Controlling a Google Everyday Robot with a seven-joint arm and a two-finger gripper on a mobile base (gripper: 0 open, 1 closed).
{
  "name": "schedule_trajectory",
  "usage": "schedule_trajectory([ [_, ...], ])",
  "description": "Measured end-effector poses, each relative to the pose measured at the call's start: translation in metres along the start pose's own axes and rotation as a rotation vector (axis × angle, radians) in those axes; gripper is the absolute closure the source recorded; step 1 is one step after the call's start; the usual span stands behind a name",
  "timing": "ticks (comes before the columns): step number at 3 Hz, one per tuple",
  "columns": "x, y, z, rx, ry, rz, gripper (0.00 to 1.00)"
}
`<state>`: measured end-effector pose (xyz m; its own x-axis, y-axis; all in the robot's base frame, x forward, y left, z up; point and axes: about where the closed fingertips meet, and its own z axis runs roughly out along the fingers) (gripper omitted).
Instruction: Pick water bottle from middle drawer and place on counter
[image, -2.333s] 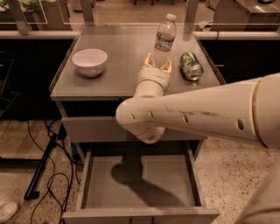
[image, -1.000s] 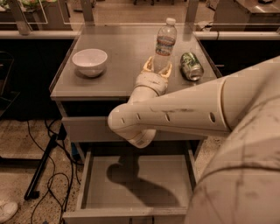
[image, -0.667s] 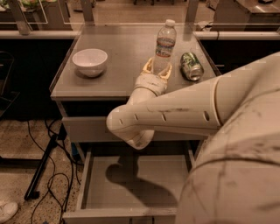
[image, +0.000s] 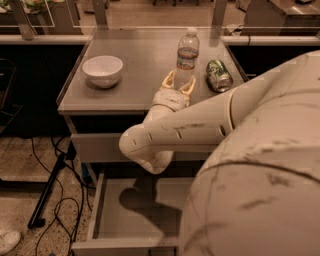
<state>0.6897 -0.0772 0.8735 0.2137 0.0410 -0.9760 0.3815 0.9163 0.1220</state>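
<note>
The water bottle is upright over the right middle of the counter, white cap on top. My gripper is shut on its lower part, with one pale finger on each side; the bottle's base is hidden behind the fingers. My thick white arm comes in from the right and fills the lower right of the view. Below, the middle drawer is pulled open, its grey floor bare and shaded by my arm; its right part is hidden.
A white bowl stands on the counter's left side. A green drink can lies on its side just right of the bottle. Black cables and a stand leg lie on the speckled floor to the left.
The bottle and my gripper have come down a little and nearer over the counter. My arm's elbow has swung left and fills more of the view. Bowl and can have not moved.
</note>
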Motion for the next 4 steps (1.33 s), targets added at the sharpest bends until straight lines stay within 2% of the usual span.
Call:
schedule_trajectory([
  [3,0.0066,-0.004,-0.0053,0.031,0.024,0.0,1.0],
  [4,0.0066,-0.0042,-0.0053,0.032,0.024,0.001,0.74],
])
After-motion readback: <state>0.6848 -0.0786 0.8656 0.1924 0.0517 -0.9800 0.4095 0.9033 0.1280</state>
